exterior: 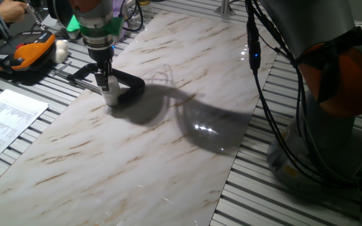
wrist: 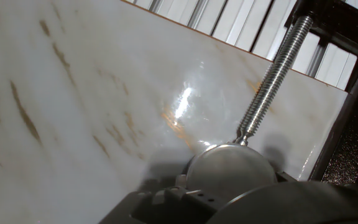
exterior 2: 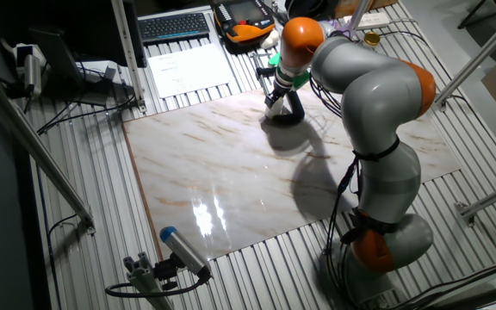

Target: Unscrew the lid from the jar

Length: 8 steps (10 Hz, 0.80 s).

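Note:
The jar (exterior: 111,96) is a small white cylinder standing on the marble slab (exterior: 143,144), held in the jaws of a black C-clamp (exterior: 129,85). My gripper (exterior: 104,80) comes straight down on the jar's top, its fingers shut around the lid, which they mostly hide. From the other fixed view, the gripper (exterior 2: 277,95) is at the slab's far edge, over the clamp (exterior 2: 288,114). The hand view shows only the clamp's threaded screw (wrist: 272,81), the jar's round lid (wrist: 232,169) and bare marble.
An orange-and-black handset (exterior: 21,53) and a white lump (exterior: 61,50) lie behind the clamp, off the slab. Paper sheets (exterior: 8,119) lie on the slatted table at left. The arm's base and cables (exterior: 332,107) stand at right.

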Each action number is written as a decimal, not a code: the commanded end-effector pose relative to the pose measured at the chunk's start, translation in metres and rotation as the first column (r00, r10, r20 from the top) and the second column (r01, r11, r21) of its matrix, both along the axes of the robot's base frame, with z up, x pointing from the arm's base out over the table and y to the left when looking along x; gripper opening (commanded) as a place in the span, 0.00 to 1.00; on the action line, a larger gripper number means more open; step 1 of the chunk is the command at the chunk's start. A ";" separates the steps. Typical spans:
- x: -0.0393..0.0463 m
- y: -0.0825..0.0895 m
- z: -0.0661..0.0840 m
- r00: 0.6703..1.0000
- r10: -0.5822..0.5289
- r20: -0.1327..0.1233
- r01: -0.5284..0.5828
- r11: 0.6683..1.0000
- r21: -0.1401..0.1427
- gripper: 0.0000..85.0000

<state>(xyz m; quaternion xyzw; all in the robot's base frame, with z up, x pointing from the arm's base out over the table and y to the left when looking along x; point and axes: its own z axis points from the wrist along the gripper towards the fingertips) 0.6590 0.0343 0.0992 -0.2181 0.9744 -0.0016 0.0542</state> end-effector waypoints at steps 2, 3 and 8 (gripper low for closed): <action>-0.0003 0.000 -0.001 1.000 -0.007 -0.002 0.007 1.000 0.004 0.40; -0.0004 0.000 -0.001 1.000 -0.012 -0.001 0.012 1.000 0.010 0.40; -0.0003 0.000 -0.001 0.999 -0.035 0.003 0.035 0.999 0.025 0.80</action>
